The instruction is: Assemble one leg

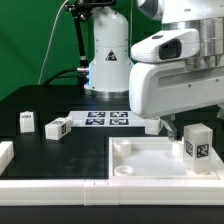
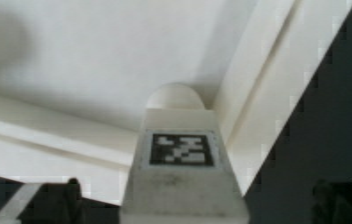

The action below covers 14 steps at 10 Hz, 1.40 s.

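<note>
One leg, a small white block with a black-and-white tag, stands upright on the near right corner of the large white tray-like piece. My gripper hangs just over it. In the wrist view the leg lies between my fingertips, with a gap showing on each side, so the gripper is open around it. The tray's wall runs beside the leg. Two more legs lie loose on the black table at the exterior view's left.
The marker board lies at the middle back. Another small white block sits partly hidden under the arm. A white piece lies at the left edge. The robot's base stands behind.
</note>
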### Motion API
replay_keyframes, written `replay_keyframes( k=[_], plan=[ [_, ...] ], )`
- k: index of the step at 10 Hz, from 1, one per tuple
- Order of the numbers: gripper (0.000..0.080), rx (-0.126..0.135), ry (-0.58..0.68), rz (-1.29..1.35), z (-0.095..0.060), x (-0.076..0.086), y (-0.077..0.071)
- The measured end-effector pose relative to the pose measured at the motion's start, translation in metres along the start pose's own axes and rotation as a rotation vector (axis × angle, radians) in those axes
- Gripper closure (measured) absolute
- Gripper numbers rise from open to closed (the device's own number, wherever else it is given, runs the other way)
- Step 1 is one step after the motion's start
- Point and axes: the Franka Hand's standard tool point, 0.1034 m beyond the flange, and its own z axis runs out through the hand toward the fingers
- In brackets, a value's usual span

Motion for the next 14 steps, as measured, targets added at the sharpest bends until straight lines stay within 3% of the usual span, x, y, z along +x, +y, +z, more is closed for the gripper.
replay_keyframes(
  k=[1,4,7,12,14],
  plan=[
    [0.0151,0.013,-0.05,0.0,-0.0001,-0.0004,-0.0005],
    [0.0151,0.012,-0.04,-0.002,-0.0016,0.0034,0.0001],
    [0.0511,0.012,-0.04,-0.002,-0.0014,0.0033,0.0001],
    [0.0509,0.013,-0.04,0.082,-0.0013,0.0034,-0.0005],
    [0.0509,0.019,-0.01,0.371,-0.0003,0.0046,-0.002]
  ],
)
